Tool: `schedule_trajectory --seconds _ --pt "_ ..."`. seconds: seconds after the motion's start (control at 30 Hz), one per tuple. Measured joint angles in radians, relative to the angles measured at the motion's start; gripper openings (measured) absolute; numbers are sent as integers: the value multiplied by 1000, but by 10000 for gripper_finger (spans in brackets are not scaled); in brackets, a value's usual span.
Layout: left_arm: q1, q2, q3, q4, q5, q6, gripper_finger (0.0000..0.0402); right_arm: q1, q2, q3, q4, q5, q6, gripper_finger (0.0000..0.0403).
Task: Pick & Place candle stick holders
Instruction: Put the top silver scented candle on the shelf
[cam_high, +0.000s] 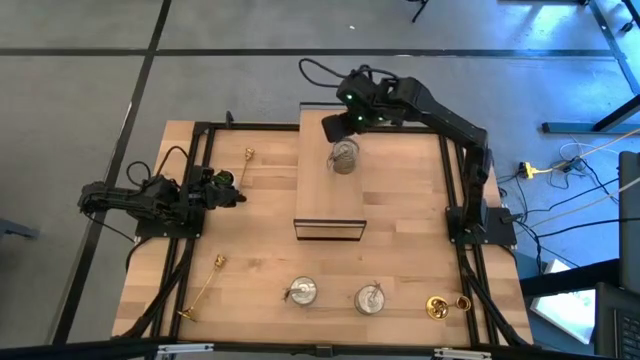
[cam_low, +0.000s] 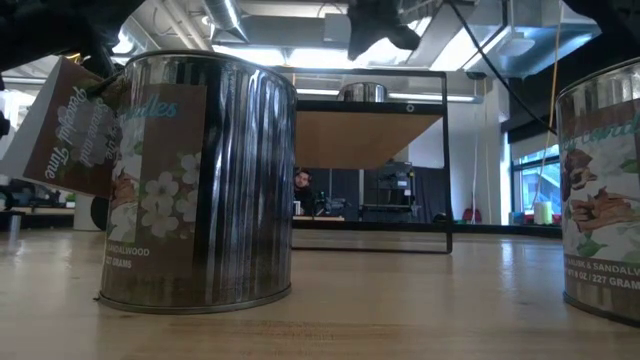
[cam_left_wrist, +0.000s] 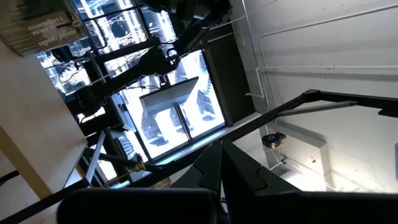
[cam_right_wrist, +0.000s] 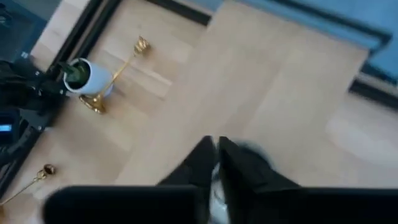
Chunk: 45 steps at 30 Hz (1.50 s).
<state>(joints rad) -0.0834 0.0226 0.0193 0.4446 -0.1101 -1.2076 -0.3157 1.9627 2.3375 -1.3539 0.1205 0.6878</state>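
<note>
Left arm: my left gripper rests at the table's left edge, fingers pressed together, holding nothing.
Gold candlesticks: one lies near my left gripper, another at the front left, a third at the front right.
Silver holders: two stand along the front edge; one stands on the raised shelf.
Right arm: my right gripper is just beside the holder on the shelf, fingers closed on nothing.

silver holders stand near edge; gold candlesticks seemingly lie scattered.
</note>
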Motion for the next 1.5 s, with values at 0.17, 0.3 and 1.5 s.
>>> schedule_trajectory --seconds 0.17,0.3,1.5 --pt "0 0 0 0 0 0 2 3 29 0 -8 14 -27 4" --pt "0 0 0 0 0 3 2 1 68 -1 -30 16 -30 3" --pt "0 0 0 1 0 17 2 22 116 -1 -196 -1 -30 0"
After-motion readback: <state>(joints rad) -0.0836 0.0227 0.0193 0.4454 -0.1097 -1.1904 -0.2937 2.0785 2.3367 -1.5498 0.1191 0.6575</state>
